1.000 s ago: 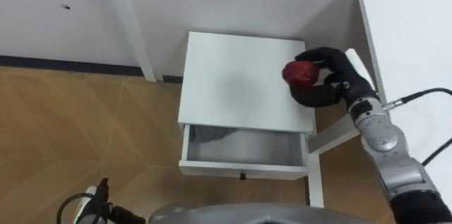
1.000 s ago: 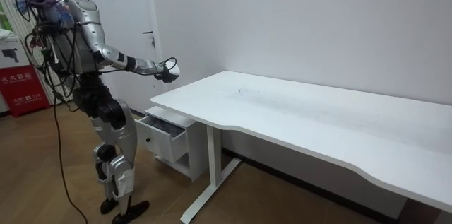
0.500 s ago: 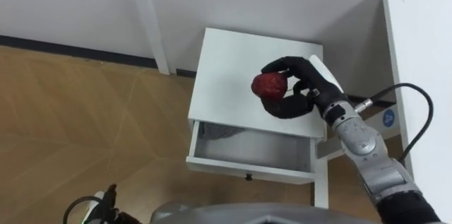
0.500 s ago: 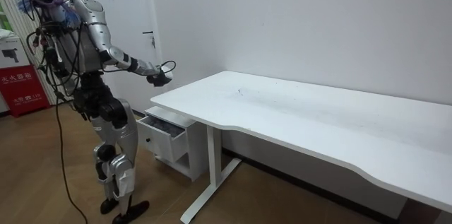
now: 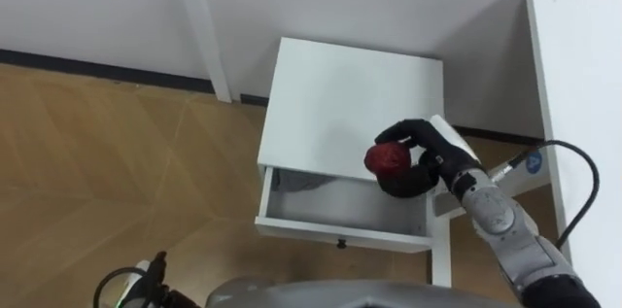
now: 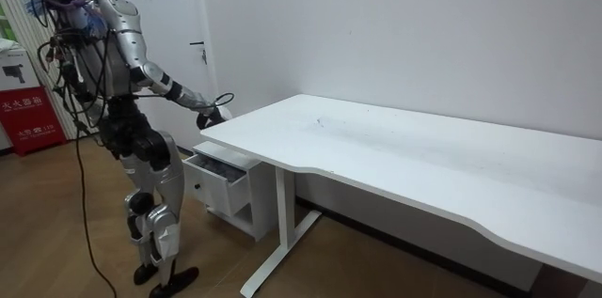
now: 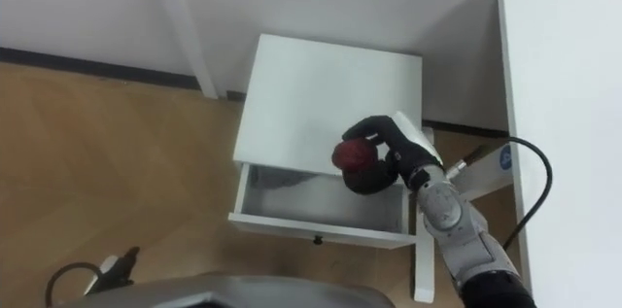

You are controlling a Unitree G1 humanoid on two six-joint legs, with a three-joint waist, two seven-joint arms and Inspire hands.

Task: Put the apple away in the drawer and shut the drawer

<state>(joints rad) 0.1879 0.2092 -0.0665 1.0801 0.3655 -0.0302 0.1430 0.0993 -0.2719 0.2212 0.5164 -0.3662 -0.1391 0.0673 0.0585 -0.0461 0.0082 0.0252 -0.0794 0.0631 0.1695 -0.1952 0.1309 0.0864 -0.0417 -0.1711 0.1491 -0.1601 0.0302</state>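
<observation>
My right hand (image 5: 424, 157) (image 7: 391, 157) is shut on a red apple (image 5: 388, 157) (image 7: 351, 155). It holds the apple over the front right part of a small white cabinet (image 5: 340, 94) (image 7: 321, 85), just above the back edge of the open drawer (image 5: 342, 219) (image 7: 316, 213). The drawer is pulled out towards me, with something grey (image 5: 292, 182) lying in its back left corner. In the room view I stand before the cabinet, right hand (image 6: 209, 115) reaching forward and down over the drawer (image 6: 218, 175).
A large white desk (image 5: 583, 104) (image 6: 423, 157) stands to my right, its leg (image 5: 442, 250) close beside the cabinet. A white wall and a white upright post (image 5: 204, 26) are behind the cabinet. Wooden floor (image 5: 97, 172) spreads to the left.
My right hand has brought the apple down and towards me, from over the cabinet top to above the open drawer. The drawer stays pulled out.
</observation>
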